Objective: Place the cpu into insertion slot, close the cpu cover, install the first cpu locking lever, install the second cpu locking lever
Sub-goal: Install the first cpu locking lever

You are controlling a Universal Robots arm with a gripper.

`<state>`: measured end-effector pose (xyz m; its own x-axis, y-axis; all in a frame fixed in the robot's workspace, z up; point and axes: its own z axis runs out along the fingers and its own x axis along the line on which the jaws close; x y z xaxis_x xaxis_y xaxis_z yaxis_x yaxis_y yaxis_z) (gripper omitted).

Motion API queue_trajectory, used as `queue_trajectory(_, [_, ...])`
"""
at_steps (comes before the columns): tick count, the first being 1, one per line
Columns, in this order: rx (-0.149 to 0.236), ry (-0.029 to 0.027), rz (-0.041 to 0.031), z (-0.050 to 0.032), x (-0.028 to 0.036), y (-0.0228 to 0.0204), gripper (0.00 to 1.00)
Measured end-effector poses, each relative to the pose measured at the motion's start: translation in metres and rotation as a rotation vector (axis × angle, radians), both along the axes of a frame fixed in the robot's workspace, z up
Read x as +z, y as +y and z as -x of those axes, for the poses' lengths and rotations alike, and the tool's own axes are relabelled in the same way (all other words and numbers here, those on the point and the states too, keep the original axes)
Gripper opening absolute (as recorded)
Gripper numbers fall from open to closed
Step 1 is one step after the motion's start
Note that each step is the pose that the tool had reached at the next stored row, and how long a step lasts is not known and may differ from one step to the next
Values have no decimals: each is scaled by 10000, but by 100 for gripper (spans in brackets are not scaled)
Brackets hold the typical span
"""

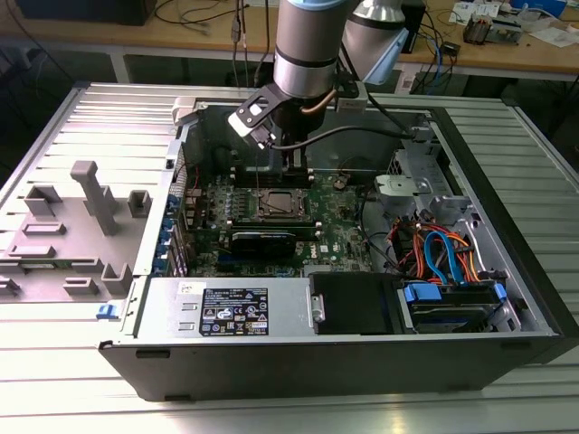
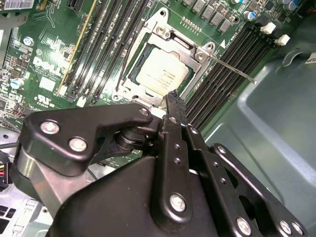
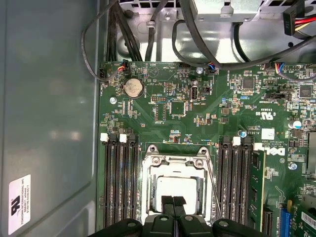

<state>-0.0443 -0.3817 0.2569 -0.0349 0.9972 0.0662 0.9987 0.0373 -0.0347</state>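
gripper (image 3: 173, 201) — pressed together | cpu (image 2: 162, 75) — pale silver square, framed by cpu cover (image 2: 170, 36)

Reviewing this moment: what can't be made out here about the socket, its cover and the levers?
First wrist view: the gripper hides the near edge of the cpu cover and the end of the lever.
Second wrist view: the gripper covers the cover's near corner, so whether it touches the cover cannot be told.
Exterior view: the insertion slot is too small to judge whether the levers are latched.
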Motion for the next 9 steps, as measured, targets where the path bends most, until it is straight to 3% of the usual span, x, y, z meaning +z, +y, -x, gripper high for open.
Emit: queue_trajectory(9, [3,1,0,0,2,0,11])
